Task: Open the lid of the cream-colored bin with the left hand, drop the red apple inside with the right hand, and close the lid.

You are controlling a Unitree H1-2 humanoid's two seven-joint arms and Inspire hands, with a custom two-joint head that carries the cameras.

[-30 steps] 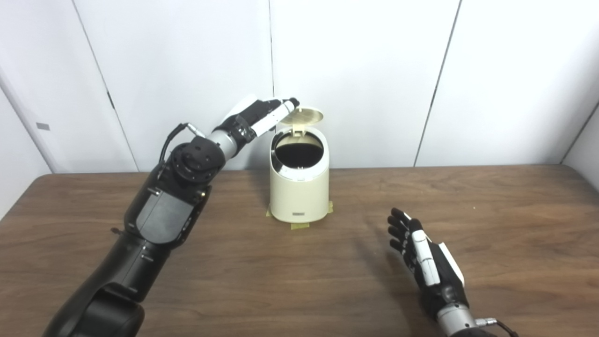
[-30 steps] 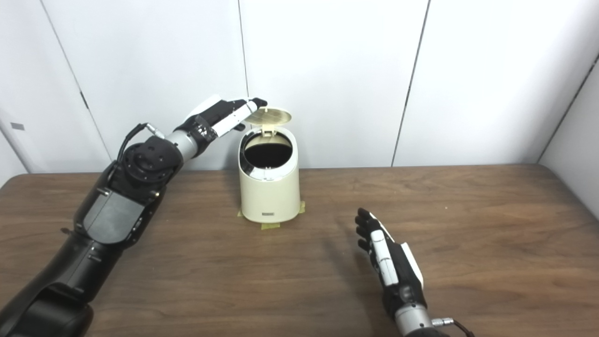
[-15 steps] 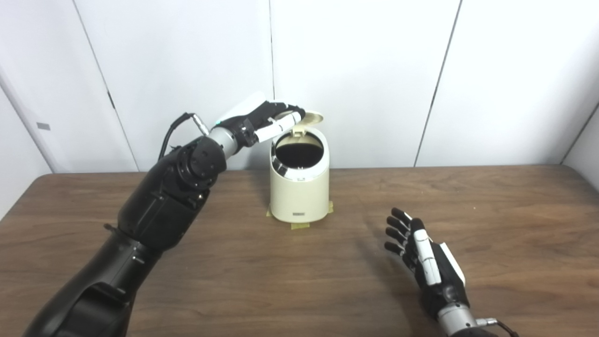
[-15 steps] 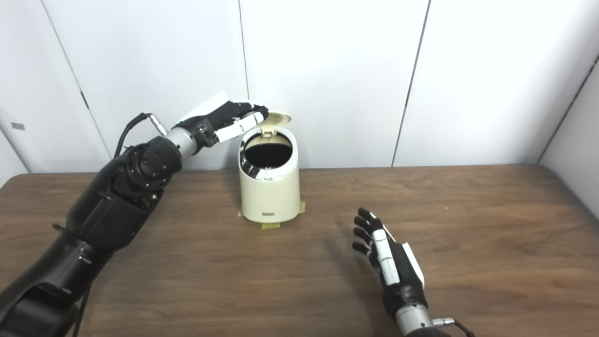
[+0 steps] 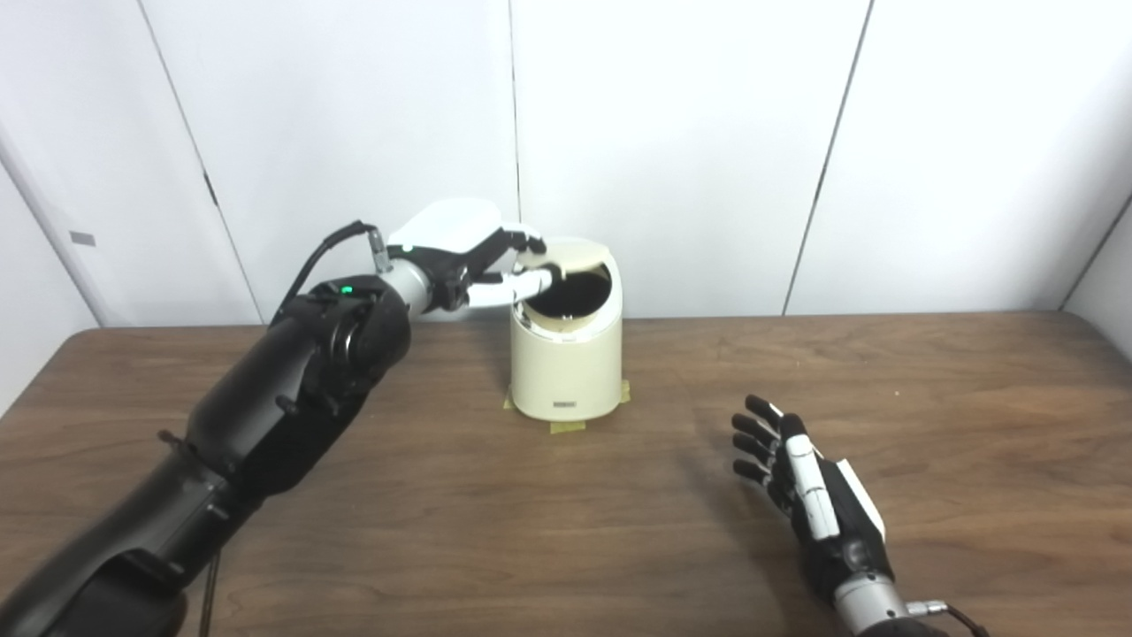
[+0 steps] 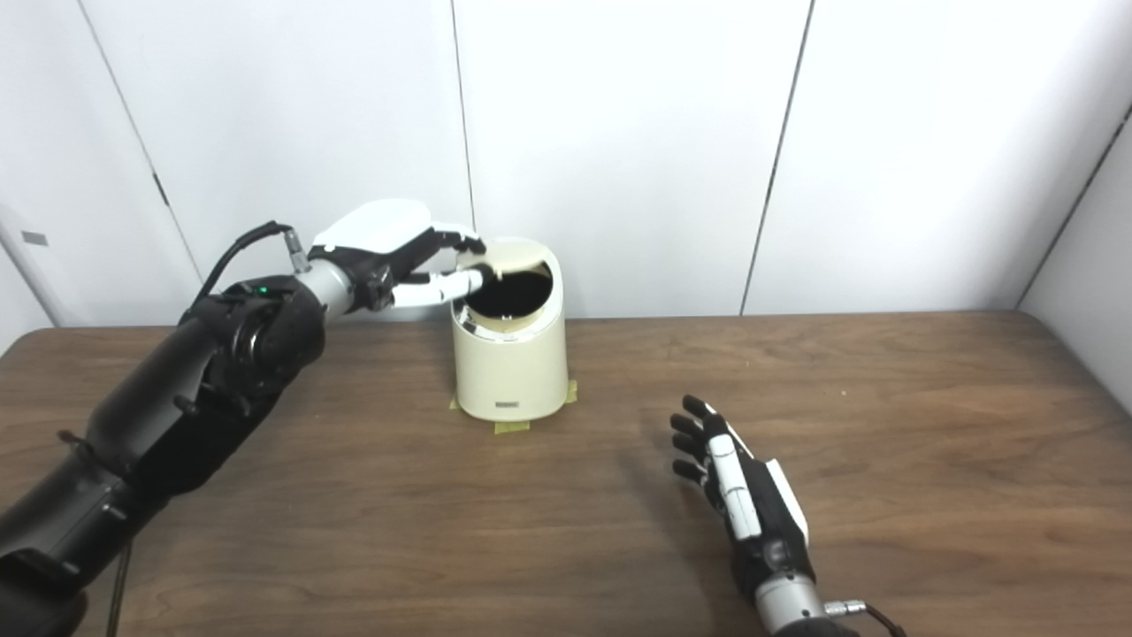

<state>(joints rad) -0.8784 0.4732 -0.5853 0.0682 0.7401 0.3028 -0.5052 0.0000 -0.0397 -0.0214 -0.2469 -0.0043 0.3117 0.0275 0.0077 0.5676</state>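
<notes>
So nearest the camera, the right hand sits low over the wooden table, palm roughly sideways, fingers spread apart and holding nothing at all. It's well apart from everything else, off to the right and in front of the bin.

Further back, in the middle of the table, is the cream-colored bin, standing upright with bits of yellow tape sticking out from under its base. Its lid is tipped down over the back of the opening but not fully shut, so you can still see the dark inside at the front of the rim.

The left hand reaches in from the left at the top of the bin, fingers stretched out against the lid's left edge, touching it. It looks more like pressing than gripping, though I can't tell for sure.

No red apple visible anywhere on the table; can't see into the bin well enough to say.

Behind it all is a plain white panelled wall.
</notes>
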